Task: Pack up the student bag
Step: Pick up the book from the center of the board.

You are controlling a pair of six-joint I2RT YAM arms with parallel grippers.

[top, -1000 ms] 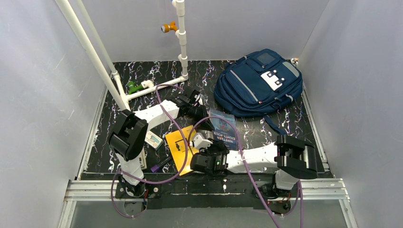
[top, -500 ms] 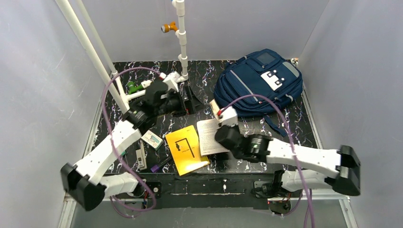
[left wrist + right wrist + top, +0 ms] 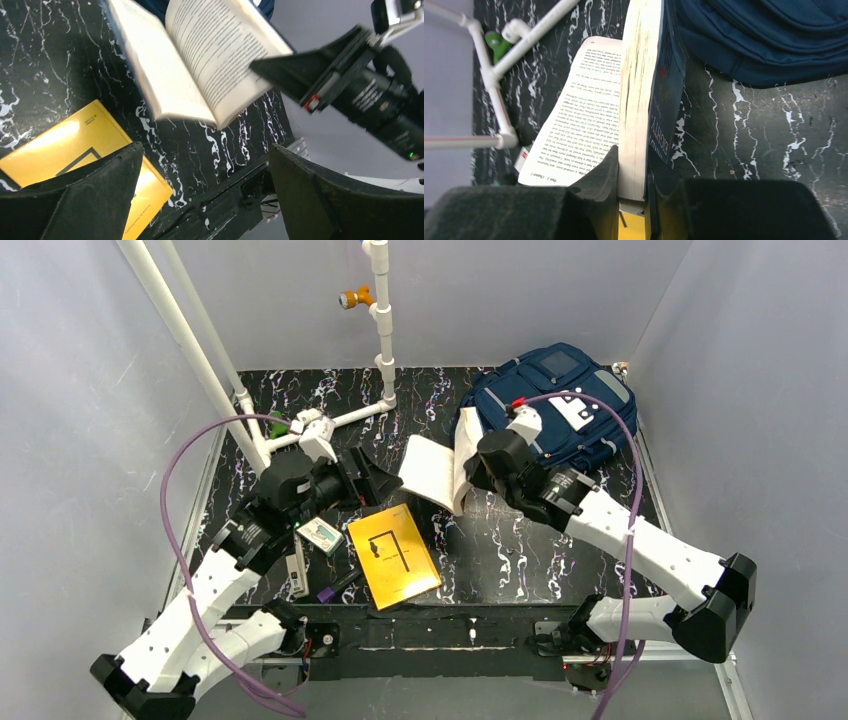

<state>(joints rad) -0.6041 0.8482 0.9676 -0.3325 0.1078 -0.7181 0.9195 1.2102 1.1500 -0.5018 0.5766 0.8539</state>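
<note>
From above, the backpack (image 3: 560, 400) lies flat at the far right corner of the table (image 3: 520, 540), front pocket and white patch facing up; its inside is hidden. Just beside its near left edge the right gripper (image 3: 466, 472) clamps an open book (image 3: 432, 470) by the lower edge, holding it tilted with the pages fanned toward the left. The left gripper (image 3: 385, 478) hangs close to the book's left side with its jaws spread wide and nothing in them. Near it on the table lie a yellow book (image 3: 393, 555), a small card box (image 3: 320, 532) and a purple item (image 3: 335, 590) too small to make out. A white pipe frame (image 3: 335, 420) stands at the far left, with a green clip (image 3: 277, 425) at its foot. The left wrist camera looks between its own parted fingers (image 3: 90, 195) at the open book, which fills the upper middle of the picture with printed pages showing. One black finger of the right gripper reaches in from the right to the edge of the pages, and the yellow book lies flat at lower left. The right wrist camera shows the page block gripped edge-on between its two black pads (image 3: 599, 175). The book's other half falls open to the left and the dark blue cover hangs to the right. The backpack fills the upper right, close beside the book; whether they touch I cannot tell. The pipe frame and green clip sit at upper left.
</note>
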